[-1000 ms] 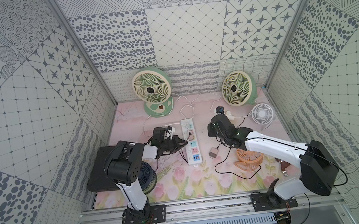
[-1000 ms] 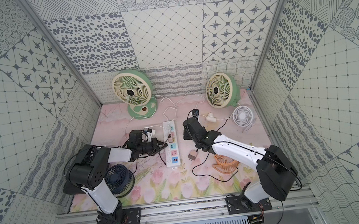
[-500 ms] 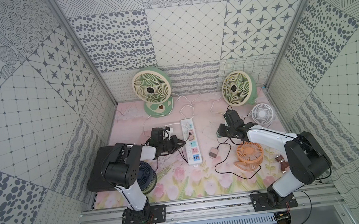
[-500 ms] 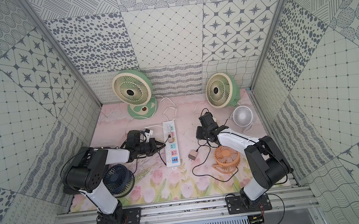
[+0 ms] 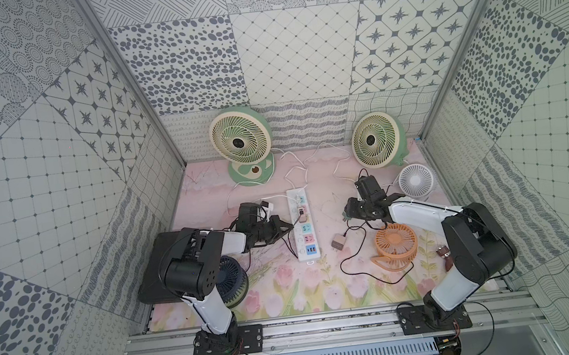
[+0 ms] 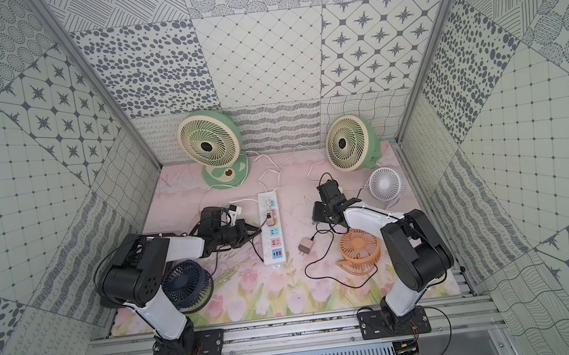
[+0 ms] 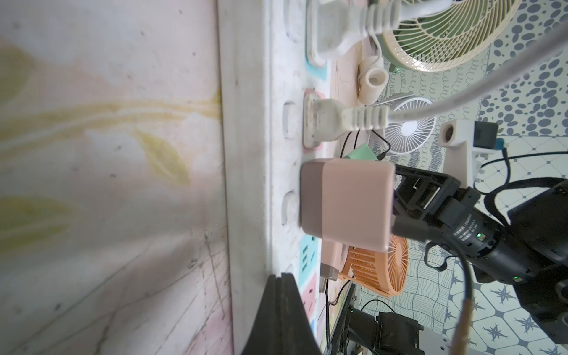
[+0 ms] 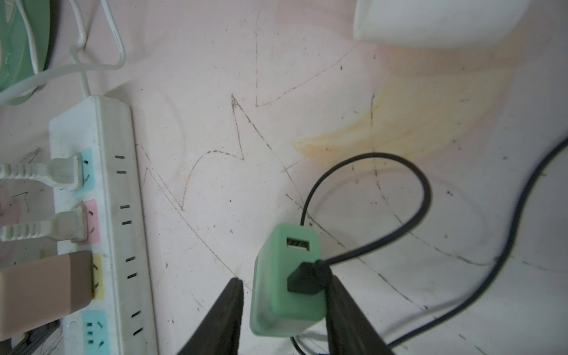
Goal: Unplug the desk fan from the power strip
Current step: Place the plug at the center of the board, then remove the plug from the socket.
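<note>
Jaws parted, the right gripper [image 8: 285, 279] is straddling the mint-green plastic charger cube [image 8: 273, 276], bare pink mat [image 8: 215, 184] stretching towards the long white plastic power strip [image 5: 304, 229] lying mid-mat, the clenched, empty left gripper [image 7: 278, 282] just beside it.

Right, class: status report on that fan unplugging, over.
Left claw shut, tip at the power strip edge. Right claw open around green adapter, clear of strip. Pink adapter, two white plugs seated.
</note>
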{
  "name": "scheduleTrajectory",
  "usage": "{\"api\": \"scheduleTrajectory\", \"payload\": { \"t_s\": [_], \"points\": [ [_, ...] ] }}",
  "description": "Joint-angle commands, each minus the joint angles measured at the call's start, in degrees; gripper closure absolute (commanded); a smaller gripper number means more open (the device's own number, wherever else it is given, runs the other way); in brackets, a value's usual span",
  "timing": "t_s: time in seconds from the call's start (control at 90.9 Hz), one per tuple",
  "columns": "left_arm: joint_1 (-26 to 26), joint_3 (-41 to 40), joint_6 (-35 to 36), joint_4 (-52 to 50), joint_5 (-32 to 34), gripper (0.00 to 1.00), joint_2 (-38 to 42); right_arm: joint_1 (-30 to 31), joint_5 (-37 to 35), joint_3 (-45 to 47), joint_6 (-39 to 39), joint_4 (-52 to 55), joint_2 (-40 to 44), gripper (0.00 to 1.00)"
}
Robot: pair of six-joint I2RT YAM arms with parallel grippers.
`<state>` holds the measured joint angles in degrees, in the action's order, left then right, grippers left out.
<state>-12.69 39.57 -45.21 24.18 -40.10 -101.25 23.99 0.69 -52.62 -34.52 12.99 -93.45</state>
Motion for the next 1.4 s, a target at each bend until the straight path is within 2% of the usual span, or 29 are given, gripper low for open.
{"api": "scheduleTrajectory", "payload": {
  "t_s": [0.0, 0.099, 0.297, 0.561, 0.759, 0.88, 1.112, 1.387],
  "points": [
    [0.0, 0.3, 1.3, -0.6, -0.1, 1.00, 0.7, -0.1, -0.8, -1.4, 0.9, -0.4, 2.3, 0.51],
    [0.1, 0.5, 0.8, 0.0, -0.5, 1.00, 0.4, 0.4, -1.6, -1.3, 1.5, 0.8, 4.6, 0.51],
    [0.1, 1.2, -0.6, 1.7, -1.9, 1.00, -0.3, 4.8, -7.5, -1.6, 4.1, 2.9, 8.2, 0.50],
    [0.0, 1.1, -3.8, 6.6, -4.7, 1.00, -2.5, 14.5, -11.7, -1.5, 7.9, -3.2, 7.8, 0.51],
    [-0.3, 1.1, -5.3, 8.7, -5.4, 1.00, -4.4, 22.6, -16.7, -2.0, 10.4, -9.5, 3.4, 0.50],
    [-0.7, 1.0, -5.4, 8.9, -5.4, 1.00, -4.7, 25.3, -17.9, -3.2, 10.0, -12.6, 0.0, 0.49],
    [-0.8, 0.6, -5.7, 9.1, -5.3, 1.00, -5.0, 28.5, -20.5, -6.9, 8.9, -17.1, -6.7, 0.48],
    [-0.8, 0.3, -6.2, 9.7, -5.3, 1.00, -5.6, 29.3, -25.6, -8.3, 6.9, -23.6, -12.1, 0.48]
  ]
}}
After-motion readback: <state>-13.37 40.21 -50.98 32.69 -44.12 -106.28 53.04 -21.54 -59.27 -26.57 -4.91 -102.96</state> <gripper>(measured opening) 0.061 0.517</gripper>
